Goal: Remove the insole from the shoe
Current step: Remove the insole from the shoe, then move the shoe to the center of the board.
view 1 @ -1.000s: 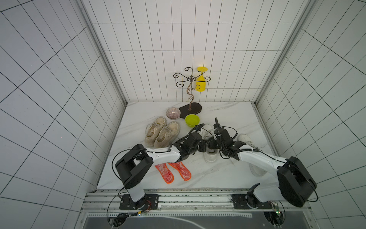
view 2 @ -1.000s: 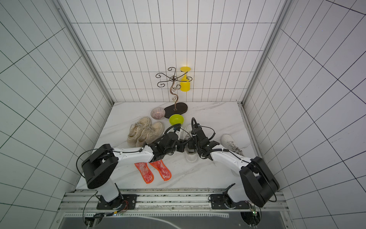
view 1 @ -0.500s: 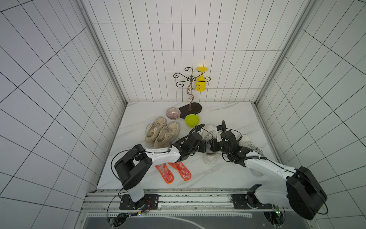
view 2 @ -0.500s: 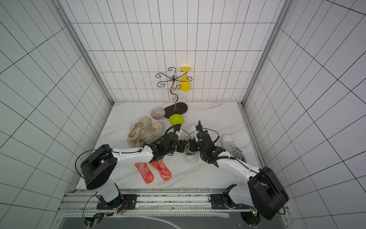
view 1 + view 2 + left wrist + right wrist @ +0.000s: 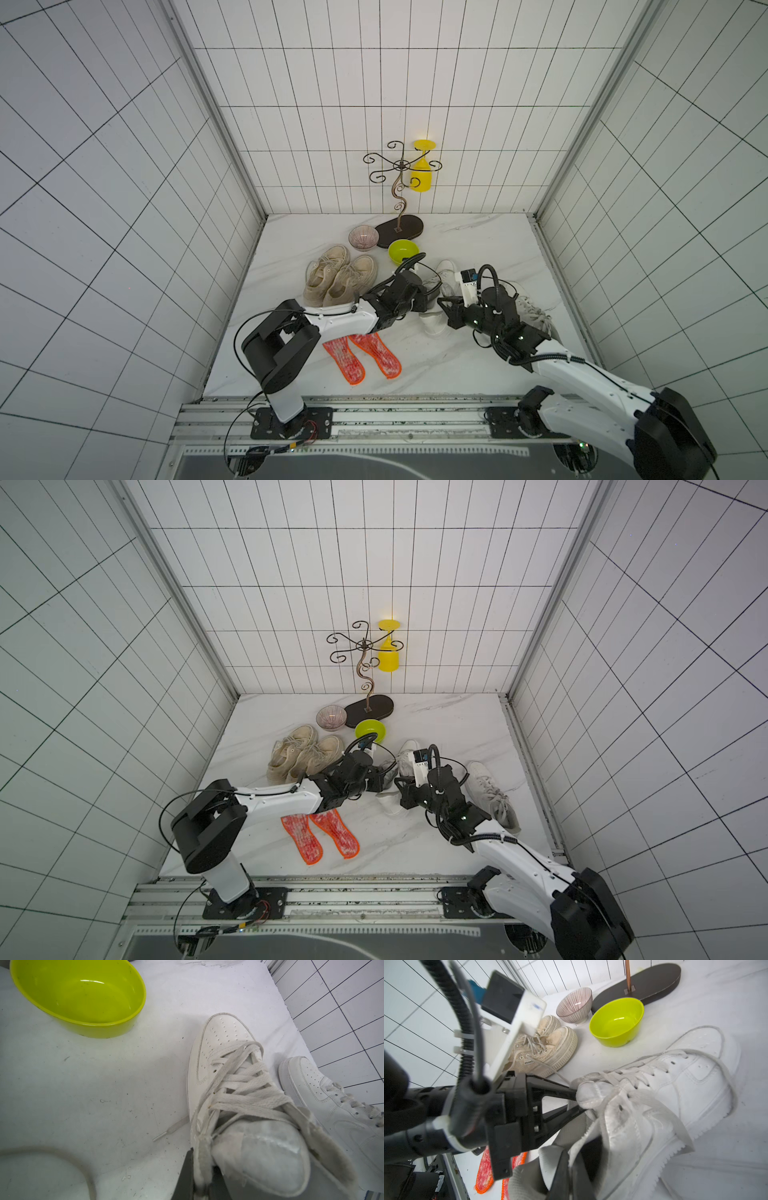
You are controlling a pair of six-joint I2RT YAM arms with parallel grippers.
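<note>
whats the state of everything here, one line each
white shoe, laces loose, gripped by both hands
left hand, shut on the edge of its opening
right hand, shut on the same shoe
second white shoe, on its sole, untouched
beige shoes, upright, side by side
orange insoles, flat on the table
green bowl, upright, empty
striped bowl, upright, empty
yellow glass, hanging upside down

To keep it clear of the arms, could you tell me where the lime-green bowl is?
In both top views the lime-green bowl sits just in front of the dark stand base, right of the striped bowl and behind the held white shoe.
</note>
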